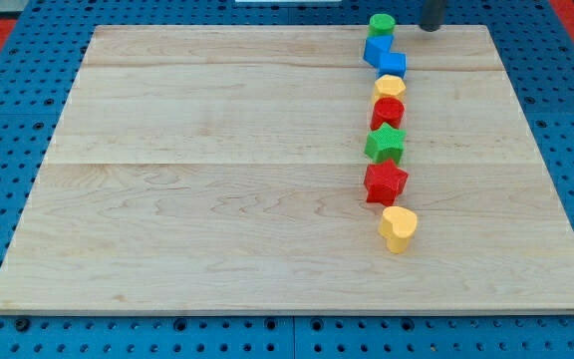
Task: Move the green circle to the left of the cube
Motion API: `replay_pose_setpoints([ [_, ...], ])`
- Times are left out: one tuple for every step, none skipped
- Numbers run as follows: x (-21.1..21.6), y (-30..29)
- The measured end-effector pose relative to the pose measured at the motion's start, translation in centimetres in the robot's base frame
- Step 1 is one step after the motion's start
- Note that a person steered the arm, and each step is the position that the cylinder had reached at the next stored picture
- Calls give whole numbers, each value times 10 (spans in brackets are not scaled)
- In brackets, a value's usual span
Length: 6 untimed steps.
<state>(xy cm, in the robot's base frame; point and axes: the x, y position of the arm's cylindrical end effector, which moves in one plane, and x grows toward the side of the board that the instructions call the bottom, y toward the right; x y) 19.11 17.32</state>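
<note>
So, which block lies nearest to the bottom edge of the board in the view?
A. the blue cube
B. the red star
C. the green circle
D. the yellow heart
D. The yellow heart ends the column at the view's bottom, just below the red star; the green circle and blue cube sit at the top, near my tip.

Open room: you have the bare counter [217, 199] across the view's left.
Barrier: blocks run in a line from green circle [382, 24] to yellow heart [399, 228].
</note>
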Motion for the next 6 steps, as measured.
replay_pose_setpoints([
  [2, -102],
  [12, -170],
  [28, -162],
  [38, -149],
  [53, -191],
  [78, -214],
])
